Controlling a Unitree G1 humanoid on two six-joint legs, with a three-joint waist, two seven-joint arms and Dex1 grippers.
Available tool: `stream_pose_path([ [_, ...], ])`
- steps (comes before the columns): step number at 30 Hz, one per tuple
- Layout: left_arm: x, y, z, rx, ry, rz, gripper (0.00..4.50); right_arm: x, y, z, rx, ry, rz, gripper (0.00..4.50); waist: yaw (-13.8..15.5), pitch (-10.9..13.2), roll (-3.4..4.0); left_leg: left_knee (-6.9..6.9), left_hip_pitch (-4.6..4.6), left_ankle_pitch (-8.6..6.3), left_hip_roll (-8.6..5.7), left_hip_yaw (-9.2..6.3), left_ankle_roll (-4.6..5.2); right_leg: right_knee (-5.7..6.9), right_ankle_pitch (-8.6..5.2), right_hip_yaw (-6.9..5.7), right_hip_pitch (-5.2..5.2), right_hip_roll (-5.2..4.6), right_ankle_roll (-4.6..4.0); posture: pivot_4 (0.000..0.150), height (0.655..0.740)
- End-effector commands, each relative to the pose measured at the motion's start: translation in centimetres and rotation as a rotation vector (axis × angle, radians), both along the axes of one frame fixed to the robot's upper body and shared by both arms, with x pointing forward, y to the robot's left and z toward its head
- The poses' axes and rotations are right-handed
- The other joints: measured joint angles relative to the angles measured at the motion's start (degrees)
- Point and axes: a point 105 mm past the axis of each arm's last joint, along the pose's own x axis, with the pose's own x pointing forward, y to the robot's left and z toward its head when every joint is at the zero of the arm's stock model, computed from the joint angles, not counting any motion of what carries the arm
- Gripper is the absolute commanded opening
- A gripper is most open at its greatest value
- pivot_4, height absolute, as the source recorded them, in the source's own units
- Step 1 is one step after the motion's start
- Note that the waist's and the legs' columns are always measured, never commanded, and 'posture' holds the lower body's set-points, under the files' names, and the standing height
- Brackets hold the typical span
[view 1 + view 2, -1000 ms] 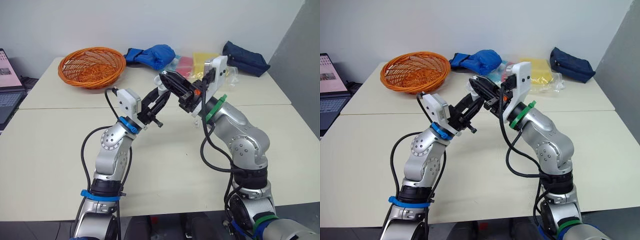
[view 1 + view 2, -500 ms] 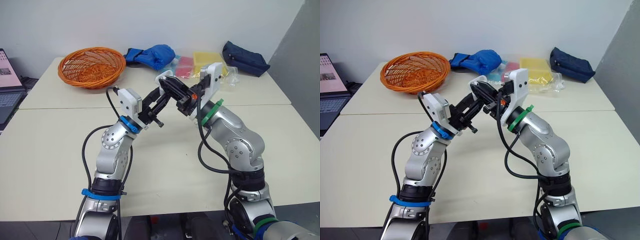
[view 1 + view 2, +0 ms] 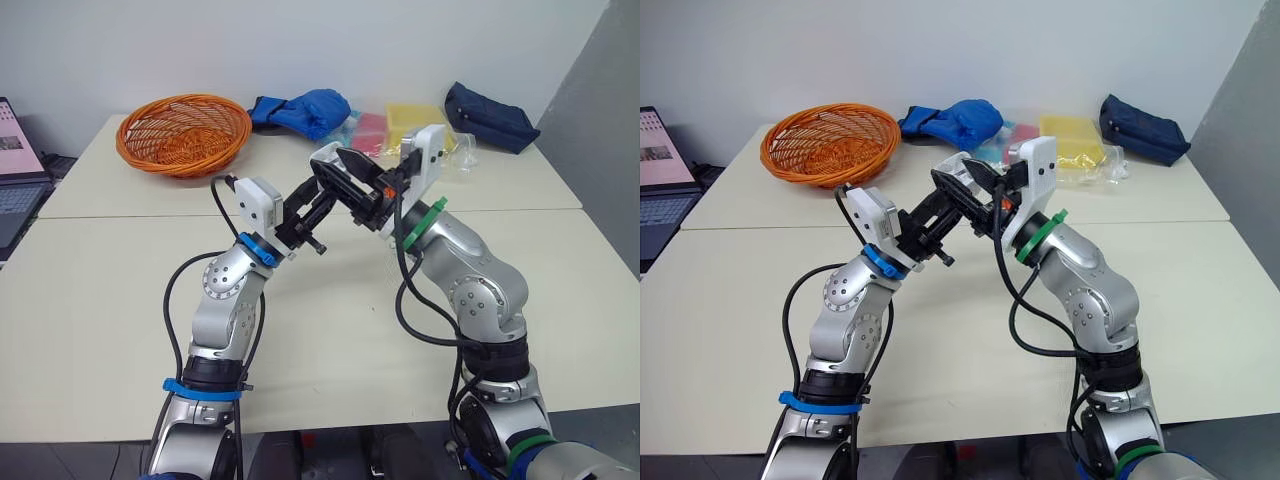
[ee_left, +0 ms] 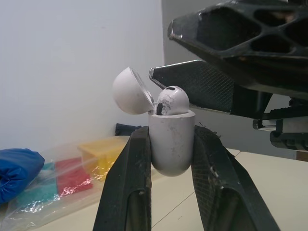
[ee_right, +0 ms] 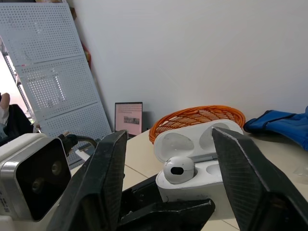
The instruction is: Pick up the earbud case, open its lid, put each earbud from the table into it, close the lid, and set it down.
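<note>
One small white earbud (image 4: 172, 100) is sitting in the glossy white, rounded earbud case (image 4: 171, 149), riding rather high, while the empty socket (image 5: 217, 169) beside it is waiting for its mate. The left hand (image 4: 171, 132) is holding the case up in the air above the pale beige desk (image 3: 100, 290), its two black fingers clamped on the case's sides. The domed lid (image 4: 131, 91) is standing tipped back on its hinge, fully open. The right hand (image 5: 171, 137) is hovering just beside the open top, its fingers spread apart and gripping nothing, one of them reaching close over the seated earbud. Judging by this, the pickup and the lid opening are done and the first earbud is in. The second earbud, the closing of the lid and the setting down are left. Where that second earbud is lying I cannot tell. The right hand will probably be going down to the desk for it, and the left should be holding the case level so the seated earbud is not tipping out. An orange wicker basket (image 3: 183, 132) is resting on the far part of the desk, well apart from all this.
</note>
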Motion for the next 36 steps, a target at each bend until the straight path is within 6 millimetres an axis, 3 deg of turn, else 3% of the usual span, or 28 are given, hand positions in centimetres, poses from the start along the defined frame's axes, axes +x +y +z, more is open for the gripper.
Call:
stream_pose_path([
  [1, -0.9, -0.5, 2.0, -0.024, -0.077, -0.023, 0.75, -0.1, -0.1, 0.4, 0.002, -0.024, -0.004, 2.67, 0.0, 0.0, 0.0, 0.0, 0.0, 0.0, 0.0, 0.0, 0.0, 0.0, 0.0, 0.0, 0.0, 0.0, 0.0, 0.15, 0.74],
  [7, -0.4, 0.2, 1.7, -0.018, -0.055, -0.004, 0.75, -1.3, -1.9, 2.8, 0.02, -0.117, 0.03, 2.67, 0.0, 0.0, 0.0, 0.01, -0.01, 0.0, -0.01, 0.01, 0.0, -0.02, 0.01, 0.0, 0.01, -0.01, -0.01, 0.15, 0.74],
  [13, 0.0, 1.1, 1.4, -0.002, -0.042, 0.015, 0.75, -3.5, -4.5, 4.7, -0.103, -0.156, 0.15, 2.67, 0.1, 0.0, 0.0, 0.0, -0.01, 0.0, 0.0, -0.01, 0.0, -0.02, 0.01, -0.02, 0.01, -0.01, -0.02, 0.15, 0.74],
  [14, 0.0, 1.3, 1.4, 0.004, -0.043, 0.018, 0.75, -3.0, -5.4, 4.1, -0.161, -0.133, 0.123, 2.67, 0.1, 0.0, 0.0, -0.01, -0.01, 0.0, 0.0, -0.01, 0.0, -0.02, 0.02, -0.02, 0.01, -0.01, -0.03, 0.15, 0.74],
  [16, 0.0, 1.7, 1.4, 0.01, -0.044, 0.023, 0.75, -0.8, -7.7, 0.9, -0.337, -0.018, 0.004, 2.67, 0.1, 0.0, -0.01, 0.0, 0.0, 0.0, 0.0, -0.02, 0.0, -0.05, 0.0, -0.02, 0.04, -0.01, -0.01, 0.15, 0.74],
  [18, 0.0, 2.0, 1.4, 0.014, -0.046, 0.028, 0.75, 0.4, -9.0, -1.3, -0.405, 0.05, -0.062, 2.67, 0.1, 0.0, -0.02, 0.0, 0.06, 0.0, -0.01, -0.02, 0.0, -0.09, -0.02, -0.02, 0.13, -0.03, 0.02, 0.15, 0.74],
  [19, 0.0, 2.0, 1.4, 0.016, -0.047, 0.03, 0.75, 0.8, -9.4, -2.0, -0.411, 0.068, -0.08, 2.67, 0.1, 0.0, -0.02, 0.0, 0.09, 0.0, -0.02, 0.02, 0.0, -0.08, -0.06, 0.02, 0.13, -0.03, 0.09, 0.15, 0.74],
  [23, -0.2, 2.5, 1.3, 0.018, -0.045, 0.053, 0.75, 4.1, -9.8, -9.5, -0.477, 0.243, -0.267, 2.67, -0.3, 0.0, -0.02, -0.03, 0.22, 0.0, 0.01, 0.12, 0.0, 0.01, -0.07, 0.15, 0.12, 0.02, 0.12, 0.15, 0.74],
  [29, -0.4, 2.5, 1.4, 0.016, -0.045, 0.065, 0.75, 6.5, -8.8, -12.5, -0.424, 0.36, -0.421, 2.67, -0.1, 0.0, 0.01, -0.02, 0.17, 0.01, 0.02, 0.13, 0.0, 0.15, -0.07, 0.16, 0.01, 0.06, 0.11, 0.15, 0.74],
  [36, -0.5, 2.4, 1.6, 0.016, -0.046, 0.065, 0.75, 8.3, -10.2, -15.9, -0.53, 0.368, -0.585, 2.67, 0.2, 0.0, 0.0, 0.0, 0.08, 0.01, -0.04, 0.17, 0.0, -0.03, 0.02, 0.15, 0.04, -0.02, 0.11, 0.15, 0.74],
])
